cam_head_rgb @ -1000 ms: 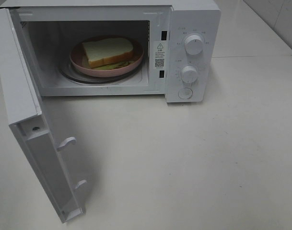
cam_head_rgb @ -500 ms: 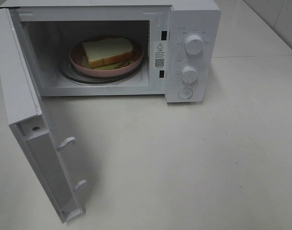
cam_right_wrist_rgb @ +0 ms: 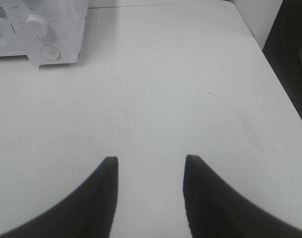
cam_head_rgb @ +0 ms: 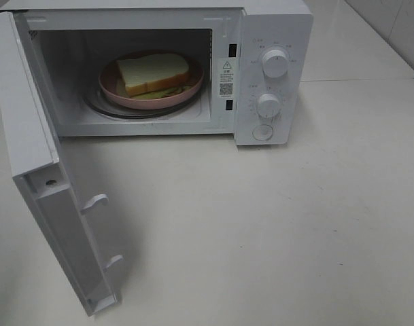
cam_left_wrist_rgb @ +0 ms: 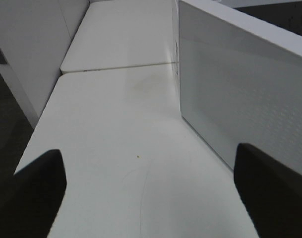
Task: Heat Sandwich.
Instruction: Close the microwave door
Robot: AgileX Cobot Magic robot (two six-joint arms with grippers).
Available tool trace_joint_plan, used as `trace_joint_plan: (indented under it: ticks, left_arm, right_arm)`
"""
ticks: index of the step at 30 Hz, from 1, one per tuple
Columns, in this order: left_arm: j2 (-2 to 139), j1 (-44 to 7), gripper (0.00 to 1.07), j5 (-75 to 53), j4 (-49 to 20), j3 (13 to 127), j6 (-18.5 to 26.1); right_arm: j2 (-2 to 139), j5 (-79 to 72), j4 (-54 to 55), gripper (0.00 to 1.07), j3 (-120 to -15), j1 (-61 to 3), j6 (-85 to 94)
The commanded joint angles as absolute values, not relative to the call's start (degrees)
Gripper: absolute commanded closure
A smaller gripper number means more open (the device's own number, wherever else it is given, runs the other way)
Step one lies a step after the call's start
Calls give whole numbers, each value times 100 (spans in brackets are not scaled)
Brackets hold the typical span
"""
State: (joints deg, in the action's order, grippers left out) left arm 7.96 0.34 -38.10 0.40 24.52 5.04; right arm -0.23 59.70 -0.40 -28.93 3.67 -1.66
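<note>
The sandwich (cam_head_rgb: 153, 73), pale bread with a tan crust, lies on a round pink plate (cam_head_rgb: 111, 87) on the turntable inside the white microwave (cam_head_rgb: 271, 41). The microwave door (cam_head_rgb: 37, 170) stands swung wide open to the left. Neither gripper shows in the high view. In the left wrist view my left gripper (cam_left_wrist_rgb: 148, 151) is open, its dark fingers (cam_left_wrist_rgb: 39, 191) far apart over bare table, with the door's outer face (cam_left_wrist_rgb: 240, 89) just beside it. My right gripper (cam_right_wrist_rgb: 151, 158) is open above the table with nothing between its fingers (cam_right_wrist_rgb: 98, 198), well away from the microwave (cam_right_wrist_rgb: 41, 29).
Two white knobs (cam_head_rgb: 275, 62) and a round button (cam_head_rgb: 262, 132) sit on the microwave's front panel. The pale table (cam_head_rgb: 274, 224) stretches in front and to the right of the oven. Its edges (cam_right_wrist_rgb: 284, 89) drop to dark floor in the wrist views.
</note>
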Motion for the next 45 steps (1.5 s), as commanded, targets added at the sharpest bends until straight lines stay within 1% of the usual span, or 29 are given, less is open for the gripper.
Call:
trace_joint_plan:
  ticks: [1, 2, 3, 4, 6, 7, 8, 9, 10, 11, 12, 13, 14, 15, 16, 18, 20, 21, 24, 25, 26, 29, 30, 31, 34, 35, 39, 45]
  left_arm:
    - [951, 34, 36, -2796, 52, 2108, 521]
    - [951, 34, 36, -2796, 52, 2108, 521]
    - [1020, 34, 40, -2532, 52, 2005, 521]
    - [1163, 34, 48, -2068, 40, 1816, 521]
    - [1381, 34, 58, -1576, 0, 1644, 521]
    - [1381, 34, 58, -1576, 0, 1644, 521]
    - [1513, 34, 63, -1375, 0, 1587, 521]
    - [1793, 34, 74, -877, 0, 1478, 521]
    - [1971, 34, 81, -625, 0, 1438, 521]
    - [2120, 34, 86, -424, 0, 1398, 521]
    - [2120, 34, 86, -424, 0, 1398, 521]
    - [2521, 34, 98, 40, 0, 1341, 521]
    - [2699, 34, 104, 166, 0, 1341, 521]
    - [2928, 34, 107, 338, 0, 1341, 521]
    - [2928, 34, 107, 338, 0, 1341, 521]
    - [3655, 34, 107, 894, 34, 1341, 521]
    - [4074, 34, 107, 1238, 34, 1341, 521]
    - [4074, 34, 107, 1238, 34, 1341, 521]
    - [4876, -40, 107, 2068, 172, 1341, 367]
    - [5243, -172, 107, 2538, 367, 1341, 286]
    - [5243, -172, 107, 2538, 367, 1341, 286]
    - [5781, -476, 107, 3071, 470, 1346, 264]
    - [5781, -476, 107, 3071, 470, 1346, 264]
    - [6125, -705, 107, 3306, 464, 1346, 264]
    - [6641, -1112, 107, 3552, 441, 1381, 269]
    - [6641, -1112, 107, 3552, 441, 1381, 269]
    - [7007, -1438, 107, 3592, 418, 1570, 269]
    - [7236, -1673, 107, 3592, 390, 1822, 269]
  right_arm:
    - [-172, 5953, -46, 64, -2882, 390, -183]
    - [-172, 5953, -46, 64, -2882, 390, -183]
    - [-172, 5953, -46, 64, -2882, 390, -183]
    - [-172, 5953, -46, 64, -2882, 390, -183]
    - [-172, 5953, -46, 64, -2882, 390, -183]
    - [-172, 5953, -46, 64, -2882, 390, -183]
    - [-172, 5953, -46, 64, -2882, 390, -183]
    - [-172, 5953, -46, 64, -2882, 390, -183]
    - [-172, 5953, -46, 64, -2882, 390, -183]
    - [-172, 5953, -46, 64, -2882, 390, -183]
    - [-172, 5953, -46, 64, -2882, 390, -183]
    - [-172, 5953, -46, 64, -2882, 390, -183]
    - [-172, 5953, -46, 64, -2882, 390, -183]
    - [-172, 5953, -46, 64, -2882, 390, -183]
    - [-172, 5953, -46, 64, -2882, 390, -183]
    - [-172, 5953, -46, 64, -2882, 390, -183]
    - [-172, 5953, -46, 64, -2882, 390, -183]
    - [-172, 5953, -46, 64, -2882, 390, -183]
    - [-172, 5953, -46, 64, -2882, 390, -183]
    - [-172, 5953, -46, 64, -2882, 390, -183]
    - [-172, 5953, -46, 64, -2882, 390, -183]
    - [-172, 5953, -46, 64, -2882, 390, -183]
    - [-172, 5953, -46, 64, -2882, 390, -183]
    - [-172, 5953, -46, 64, -2882, 390, -183]
    - [-172, 5953, -46, 64, -2882, 390, -183]
    - [-172, 5953, -46, 64, -2882, 390, -183]
    - [-172, 5953, -46, 64, -2882, 390, -183]
    - [-172, 5953, -46, 64, -2882, 390, -183]
